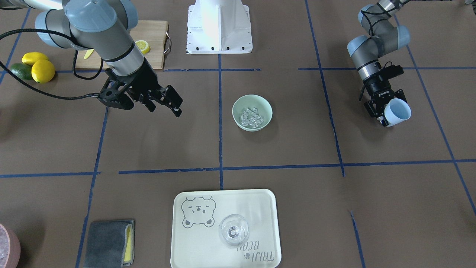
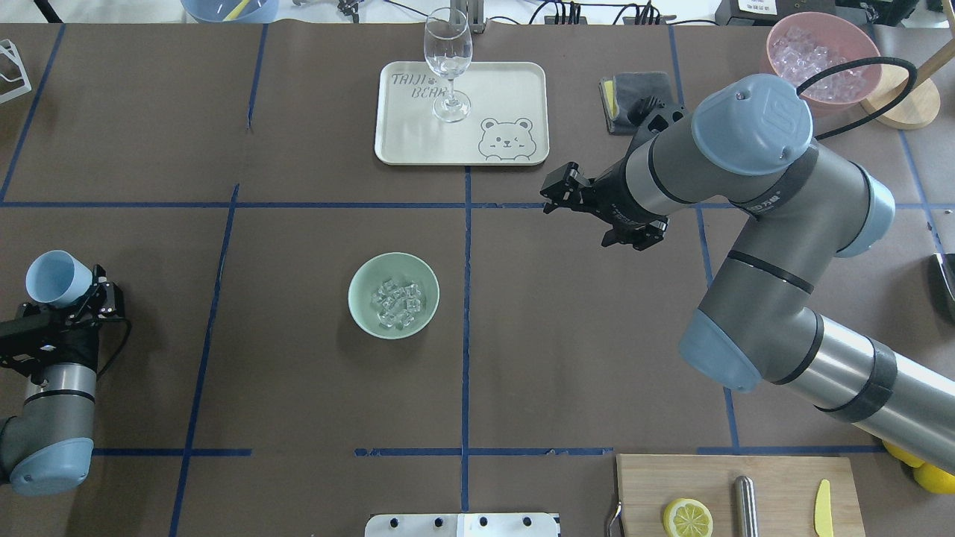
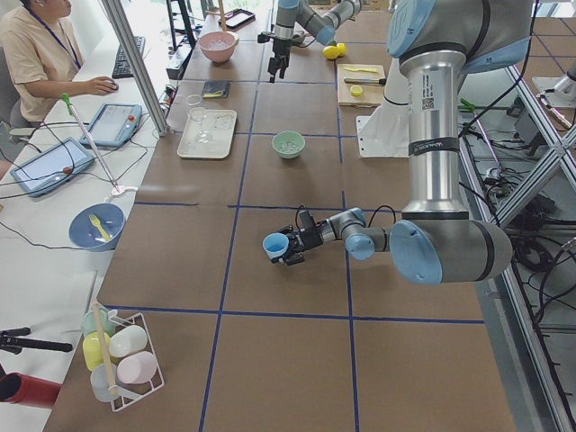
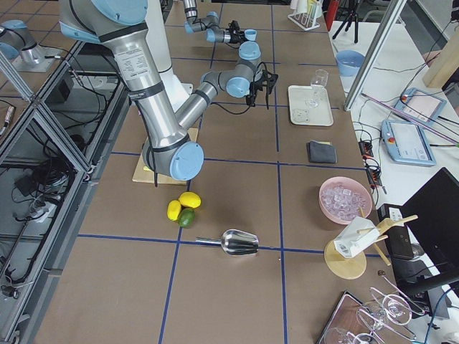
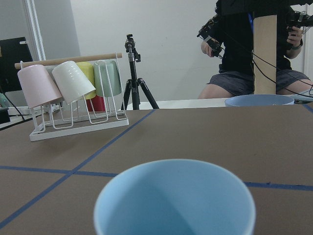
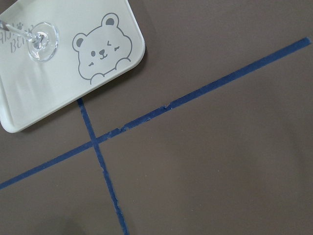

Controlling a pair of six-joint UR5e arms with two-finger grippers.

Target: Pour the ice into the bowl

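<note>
The mint-green bowl [image 1: 235, 108] stands near the table's middle and holds the ice [image 1: 251, 117], several small clear cubes. It also shows in the overhead view [image 2: 359, 286] with the ice [image 2: 398, 302] inside. My left gripper [image 1: 383, 112] is shut on a light blue cup [image 1: 398, 111], standing upright on the table, far to the bowl's side. The cup [image 5: 173, 200] looks empty in the left wrist view. My right gripper [image 1: 166, 105] is open and empty, hovering on the bowl's other side, near the tray [image 2: 515, 89].
A wine glass [image 2: 448, 63] stands on the bear tray. A grey cloth [image 2: 634, 89] and a pink tub of ice [image 2: 821, 56] sit beyond it. A cutting board [image 2: 776, 470] with a lemon slice [image 2: 687, 517], lemons [image 1: 39, 67] and a mug rack [image 5: 73, 93] lie at the edges.
</note>
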